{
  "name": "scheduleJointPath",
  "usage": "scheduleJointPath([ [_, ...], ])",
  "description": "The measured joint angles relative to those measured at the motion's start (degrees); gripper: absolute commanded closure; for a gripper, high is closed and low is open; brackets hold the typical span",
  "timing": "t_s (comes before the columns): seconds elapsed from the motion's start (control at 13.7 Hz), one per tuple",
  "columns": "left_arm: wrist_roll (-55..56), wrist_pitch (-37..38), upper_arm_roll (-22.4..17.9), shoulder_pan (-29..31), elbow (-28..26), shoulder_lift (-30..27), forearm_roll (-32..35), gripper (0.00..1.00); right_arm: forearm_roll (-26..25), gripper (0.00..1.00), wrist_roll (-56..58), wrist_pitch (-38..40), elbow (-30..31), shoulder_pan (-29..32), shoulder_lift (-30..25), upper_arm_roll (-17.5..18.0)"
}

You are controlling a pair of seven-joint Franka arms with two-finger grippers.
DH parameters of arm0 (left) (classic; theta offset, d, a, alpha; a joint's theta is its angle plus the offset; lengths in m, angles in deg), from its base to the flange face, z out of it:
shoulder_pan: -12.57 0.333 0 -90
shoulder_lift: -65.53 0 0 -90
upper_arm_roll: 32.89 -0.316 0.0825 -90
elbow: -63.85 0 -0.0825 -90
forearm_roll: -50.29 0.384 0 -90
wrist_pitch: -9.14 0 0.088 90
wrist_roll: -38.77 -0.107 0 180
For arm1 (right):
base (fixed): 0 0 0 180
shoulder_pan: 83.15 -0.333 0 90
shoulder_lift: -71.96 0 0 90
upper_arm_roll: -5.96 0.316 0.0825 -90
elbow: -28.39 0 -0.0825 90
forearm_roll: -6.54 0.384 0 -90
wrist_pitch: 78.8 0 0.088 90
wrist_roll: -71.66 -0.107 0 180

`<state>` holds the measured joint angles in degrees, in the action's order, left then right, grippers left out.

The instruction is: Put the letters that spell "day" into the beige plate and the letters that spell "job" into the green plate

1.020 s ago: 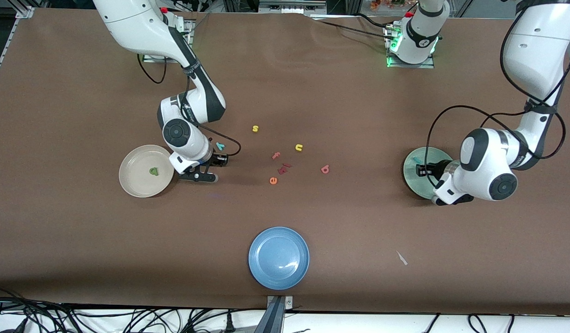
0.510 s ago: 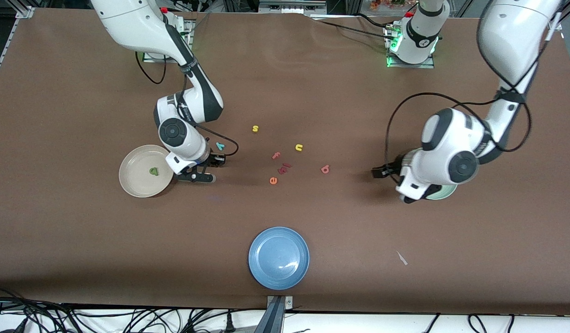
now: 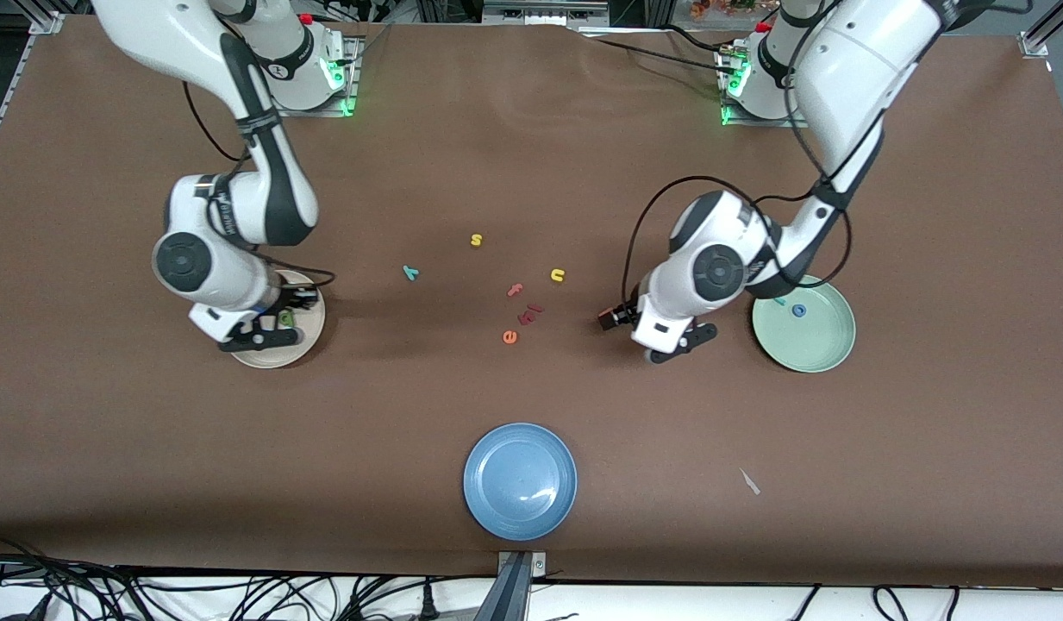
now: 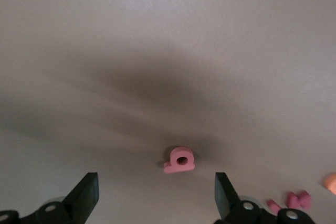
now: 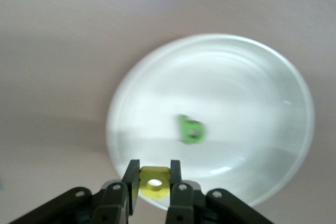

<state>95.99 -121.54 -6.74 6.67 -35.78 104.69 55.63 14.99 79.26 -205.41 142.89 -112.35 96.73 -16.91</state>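
Observation:
My right gripper (image 5: 155, 174) is shut on the yellow a (image 5: 155, 183), over the rim of the beige plate (image 5: 252, 77). The dark green d (image 5: 191, 129) lies in that plate (image 3: 272, 355). The teal y (image 3: 410, 273) lies on the table toward the middle. My left gripper (image 4: 156, 198) is open, low over the salmon-pink b (image 4: 179, 160), which lies between and just ahead of its fingers. In the front view that gripper (image 3: 611, 317) hides the b. The green plate (image 3: 820, 354) holds the blue o (image 3: 799, 310) and the thin teal j (image 3: 779, 301).
Loose letters lie mid-table: a yellow s (image 3: 476, 240), a yellow u (image 3: 558, 275), a pink f (image 3: 515, 290), dark red pieces (image 3: 531, 312) and an orange e (image 3: 509, 336). A blue plate (image 3: 520, 480) sits near the front edge.
The right arm carried the yellow a from beside the y to over the beige plate. The left arm swung away from the green plate to over the b, its jaws opened wide.

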Motion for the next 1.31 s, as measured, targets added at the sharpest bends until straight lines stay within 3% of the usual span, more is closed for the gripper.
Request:
scheduleJointPath([
  [0.15, 3.32, -0.44, -0.18, -2.02, 1.16, 2.48, 3.83, 0.12, 0.0, 0.96, 4.1, -0.26, 1.96, 0.95, 0.47, -2.46],
  [0.29, 3.74, -0.55, -0.3, -2.56, 2.28, 3.62, 4.24, 0.14, 0.0, 0.94, 5.25, -1.93, 3.06, 2.04, 1.71, -2.68],
  [0.36, 3.75, -0.56, -0.37, -2.63, 3.17, 4.15, 4.63, 0.15, 0.0, 0.76, 5.54, -3.06, 3.31, 2.41, 2.84, -2.68],
  [0.51, 3.87, -0.56, -0.52, -2.66, 4.66, 5.15, 5.71, 0.19, 0.03, 0.0, 5.77, -4.57, 3.34, 2.69, 4.98, -2.67],
  [0.95, 4.35, -0.56, -0.55, -3.17, 5.87, 7.28, 5.85, 0.28, 0.58, 0.0, 5.36, -0.32, 0.73, 2.41, 2.97, -1.97],
  [1.09, 4.61, -0.56, -0.56, -3.23, 5.89, 7.36, 5.85, 0.41, 1.17, 0.0, 0.76, 3.34, -0.62, 2.16, 0.2, 0.57],
  [1.24, 4.7, -0.56, -0.56, -3.25, 5.97, 7.36, 5.85, 0.61, 1.19, 0.0, -5.84, 4.94, -0.95, 1.9, -1.67, 4.15],
  [1.31, 4.69, -0.54, -0.56, -3.25, 5.99, 7.36, 5.85, 0.62, 1.2, 0.0, -8.31, 5.18, -0.95, 1.77, -2.04, 5.73],
])
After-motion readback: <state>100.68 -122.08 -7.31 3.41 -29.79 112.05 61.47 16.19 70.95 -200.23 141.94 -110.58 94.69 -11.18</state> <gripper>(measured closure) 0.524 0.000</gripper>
